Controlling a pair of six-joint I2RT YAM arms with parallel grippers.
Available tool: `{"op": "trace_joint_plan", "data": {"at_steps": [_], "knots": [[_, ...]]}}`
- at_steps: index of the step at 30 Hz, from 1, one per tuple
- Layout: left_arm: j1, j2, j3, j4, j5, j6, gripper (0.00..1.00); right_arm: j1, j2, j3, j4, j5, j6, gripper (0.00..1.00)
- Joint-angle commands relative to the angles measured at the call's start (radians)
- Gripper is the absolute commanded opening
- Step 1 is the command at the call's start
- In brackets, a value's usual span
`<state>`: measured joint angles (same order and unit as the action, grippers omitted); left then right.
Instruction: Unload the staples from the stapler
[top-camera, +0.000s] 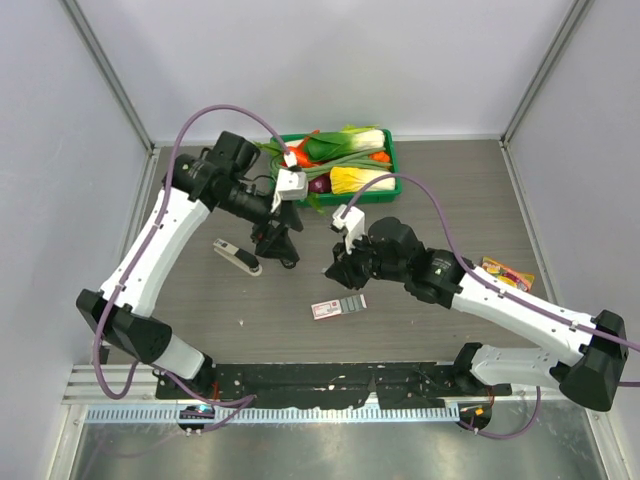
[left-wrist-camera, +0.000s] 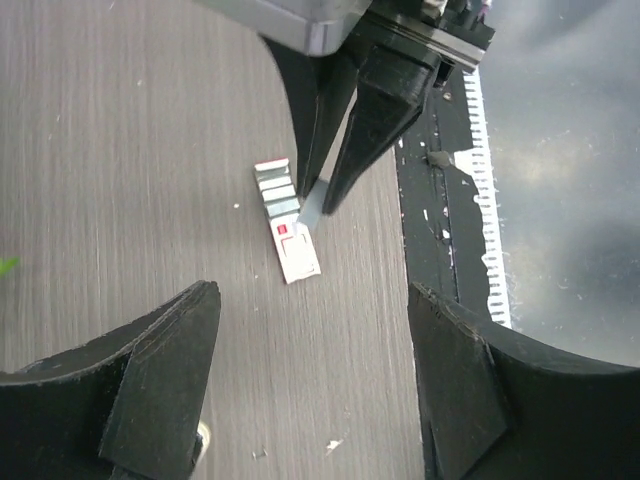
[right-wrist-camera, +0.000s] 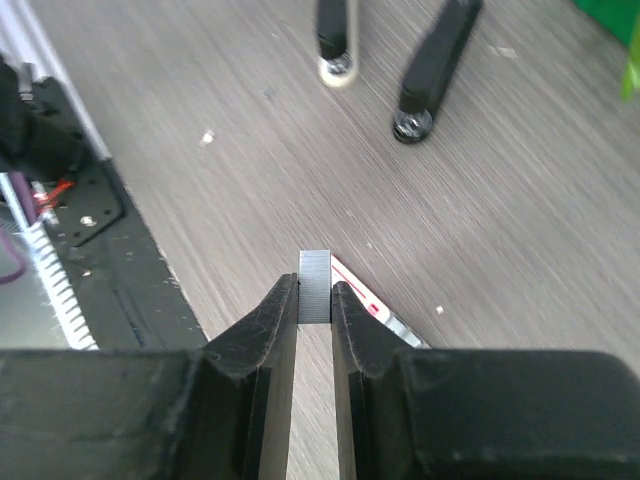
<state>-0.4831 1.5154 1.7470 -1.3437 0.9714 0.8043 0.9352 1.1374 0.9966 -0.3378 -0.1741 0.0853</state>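
The stapler (top-camera: 237, 257), silver and black, lies on the table left of both grippers. My right gripper (right-wrist-camera: 315, 290) is shut on a short grey strip of staples (right-wrist-camera: 315, 283), held high over the table, behind the flat red-and-white staple box (right-wrist-camera: 372, 303). In the left wrist view that strip (left-wrist-camera: 312, 207) overlaps the box (left-wrist-camera: 292, 232), which holds more grey strips (left-wrist-camera: 274, 186). My left gripper (left-wrist-camera: 315, 385) stands open, nothing between its fingers (left-wrist-camera: 150, 380), hovering right of the stapler. From above, the left gripper (top-camera: 278, 252) and right gripper (top-camera: 338, 272) are close together.
A green basket (top-camera: 392, 160) of vegetables stands at the back. A colourful packet (top-camera: 505, 272) lies at the right. A black rail (top-camera: 330, 378) runs along the near table edge. Tiny bits (left-wrist-camera: 335, 444) lie on the wood.
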Motion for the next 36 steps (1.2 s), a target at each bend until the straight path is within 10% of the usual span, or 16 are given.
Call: {"op": "trace_joint_plan", "data": {"at_steps": [1,36], "knots": [[0.067,-0.034,0.007,-0.160,-0.031,-0.132,0.79,0.005,-0.018,-0.073,0.034,0.242,0.106,0.09],[0.126,-0.089,-0.391,0.170,-0.189,-0.419,0.87,0.168,0.045,-0.470,0.316,0.693,0.442,0.05]]}}
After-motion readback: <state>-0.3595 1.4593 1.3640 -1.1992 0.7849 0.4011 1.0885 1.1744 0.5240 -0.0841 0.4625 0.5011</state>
